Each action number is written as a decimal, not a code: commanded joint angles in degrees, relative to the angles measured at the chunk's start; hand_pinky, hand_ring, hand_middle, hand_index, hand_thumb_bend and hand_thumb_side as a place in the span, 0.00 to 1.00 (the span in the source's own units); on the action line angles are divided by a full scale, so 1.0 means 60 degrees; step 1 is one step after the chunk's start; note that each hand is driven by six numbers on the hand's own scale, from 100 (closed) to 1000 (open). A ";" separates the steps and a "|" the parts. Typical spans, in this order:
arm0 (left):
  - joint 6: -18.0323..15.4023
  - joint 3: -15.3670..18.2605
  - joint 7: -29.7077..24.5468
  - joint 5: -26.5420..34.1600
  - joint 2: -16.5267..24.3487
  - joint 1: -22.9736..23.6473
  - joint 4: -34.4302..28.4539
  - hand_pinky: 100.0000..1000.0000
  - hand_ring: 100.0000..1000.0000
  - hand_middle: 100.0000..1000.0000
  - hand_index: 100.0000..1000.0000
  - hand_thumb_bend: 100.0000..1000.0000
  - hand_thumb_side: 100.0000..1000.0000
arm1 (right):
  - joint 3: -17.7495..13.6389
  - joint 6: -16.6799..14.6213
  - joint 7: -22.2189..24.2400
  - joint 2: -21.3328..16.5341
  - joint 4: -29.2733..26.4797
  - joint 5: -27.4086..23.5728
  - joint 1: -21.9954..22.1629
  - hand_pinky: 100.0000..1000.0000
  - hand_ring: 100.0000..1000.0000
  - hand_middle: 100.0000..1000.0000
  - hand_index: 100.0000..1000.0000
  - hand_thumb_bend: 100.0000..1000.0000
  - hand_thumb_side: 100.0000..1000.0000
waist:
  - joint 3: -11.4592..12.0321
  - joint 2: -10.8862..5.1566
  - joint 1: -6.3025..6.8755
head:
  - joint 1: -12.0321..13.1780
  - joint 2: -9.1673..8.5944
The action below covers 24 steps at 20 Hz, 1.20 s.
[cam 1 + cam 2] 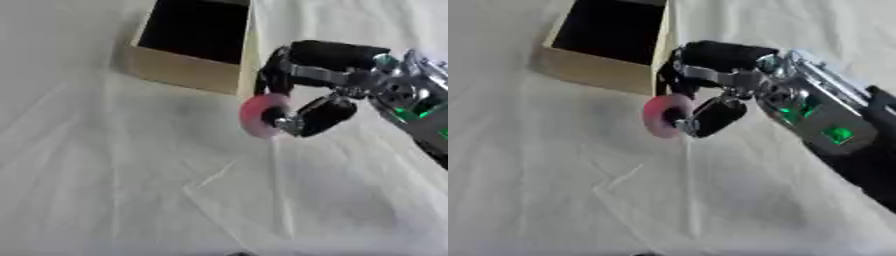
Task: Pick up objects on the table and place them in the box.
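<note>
A pink round disc-like object (257,116) hangs above the white cloth, pinched between the fingers and thumb of my right hand (317,75). The hand comes in from the right and holds the disc just in front of the near right corner of the box (185,71). That box is tan cardboard with a dark open inside, standing at the upper middle of the view. The pink object (660,116) sits beside the box's corner, outside its opening. My left hand shows in neither view.
A wrinkled white cloth (114,175) covers the whole table. A small dark shape (238,254) peeks in at the bottom edge.
</note>
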 commanded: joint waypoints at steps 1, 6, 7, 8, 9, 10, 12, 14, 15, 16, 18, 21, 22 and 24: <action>0.0001 0.0065 0.0014 0.0017 0.0276 -0.0071 -0.0177 0.62 0.72 0.61 0.80 0.54 0.79 | -0.0333 0.0075 -0.0075 -0.0354 -0.0189 0.0063 -0.0472 0.52 0.44 0.34 0.60 0.00 0.00 | -0.0007 -0.0202 0.0018 | -0.0028 -0.0091; -0.0022 0.0049 0.0005 0.0010 0.0307 -0.0146 -0.0177 0.62 0.72 0.61 0.80 0.54 0.80 | -0.0698 0.0178 -0.0472 -0.0008 0.0712 0.0486 -0.1686 0.52 0.43 0.33 0.60 0.00 0.00 | 0.0025 -0.0165 0.0006 | -0.0319 -0.0319; -0.0023 0.0043 -0.0001 0.0012 0.0308 -0.0155 -0.0177 0.62 0.72 0.61 0.80 0.54 0.80 | -0.0764 0.0141 -0.0611 0.0178 0.1066 0.0610 -0.1976 0.52 0.43 0.33 0.60 0.00 0.00 | 0.0033 -0.0151 0.0007 | -0.0386 -0.0369; -0.0025 0.0034 -0.0009 0.0017 0.0306 -0.0168 -0.0177 0.62 0.72 0.61 0.80 0.54 0.80 | -0.0808 0.0084 -0.0755 0.0390 0.1490 0.0766 -0.2280 0.52 0.43 0.33 0.60 0.00 0.00 | 0.0045 -0.0137 0.0006 | -0.0458 -0.0421; -0.0027 0.0026 -0.0017 0.0022 0.0304 -0.0182 -0.0177 0.62 0.72 0.61 0.80 0.54 0.80 | -0.0816 -0.0006 -0.0890 0.0595 0.1927 0.0939 -0.2545 0.52 0.43 0.33 0.60 0.00 0.00 | 0.0053 -0.0126 0.0006 | -0.0516 -0.0460; -0.0031 0.0011 -0.0032 0.0029 0.0299 -0.0202 -0.0177 0.62 0.72 0.61 0.80 0.54 0.80 | -0.0828 -0.0100 -0.1033 0.0840 0.2436 0.1176 -0.2839 0.52 0.43 0.33 0.60 0.00 0.00 | 0.0070 -0.0111 0.0004 | -0.0599 -0.0500; -0.0035 -0.0014 -0.0059 0.0046 0.0292 -0.0239 -0.0177 0.62 0.72 0.61 0.80 0.54 0.80 | -0.0868 -0.0331 -0.1343 0.1343 0.3466 0.1672 -0.3340 0.52 0.43 0.33 0.60 0.00 0.00 | 0.0109 -0.0076 0.0002 | -0.0726 -0.0579; -0.0036 -0.0037 -0.0086 0.0067 0.0283 -0.0278 -0.0177 0.62 0.72 0.61 0.80 0.54 0.80 | -0.0956 -0.0576 -0.1677 0.1834 0.4482 0.2165 -0.3782 0.53 0.43 0.33 0.60 0.00 0.00 | 0.0167 -0.0038 0.0001 | -0.0842 -0.0644; -0.0039 -0.0046 -0.0098 0.0075 0.0279 -0.0297 -0.0177 0.62 0.72 0.61 0.80 0.54 0.80 | -0.1022 -0.0709 -0.1862 0.2063 0.4956 0.2449 -0.3987 0.53 0.43 0.33 0.60 0.00 0.00 | 0.0199 -0.0021 -0.0001 | -0.0898 -0.0675; -0.0041 -0.0052 -0.0106 0.0082 0.0278 -0.0315 -0.0177 0.62 0.72 0.61 0.80 0.54 0.80 | -0.1118 -0.0845 -0.2068 0.2288 0.5391 0.2749 -0.4176 0.53 0.43 0.33 0.60 0.00 0.00 | 0.0237 -0.0002 -0.0006 | -0.0955 -0.0707; -0.0044 -0.0065 -0.0122 0.0099 0.0274 -0.0359 -0.0177 0.62 0.72 0.61 0.80 0.54 0.80 | -0.1334 -0.1088 -0.2470 0.2722 0.6225 0.3314 -0.4497 0.53 0.43 0.33 0.60 0.00 0.00 | 0.0306 0.0031 -0.0018 | -0.1052 -0.0761; -0.0055 -0.0098 -0.0158 0.0123 0.0265 -0.0442 -0.0177 0.62 0.72 0.61 0.80 0.53 0.79 | -0.1597 -0.1419 -0.2926 0.3340 0.7348 0.3946 -0.4833 0.53 0.43 0.33 0.60 0.00 0.00 | 0.0408 0.0077 -0.0028 | -0.1160 -0.0812; -0.0058 -0.0107 -0.0168 0.0132 0.0257 -0.0472 -0.0177 0.62 0.72 0.61 0.80 0.53 0.79 | -0.1661 -0.1521 -0.3032 0.3538 0.7675 0.4096 -0.4910 0.53 0.43 0.33 0.60 0.00 0.00 | 0.0445 0.0089 -0.0029 | -0.1191 -0.0821; -0.0070 -0.0125 -0.0190 0.0150 0.0233 -0.0524 -0.0177 0.62 0.72 0.61 0.80 0.53 0.79 | -0.1758 -0.1713 -0.3207 0.3890 0.8230 0.4371 -0.5022 0.53 0.43 0.33 0.60 0.00 0.00 | 0.0517 0.0108 -0.0033 | -0.1245 -0.0830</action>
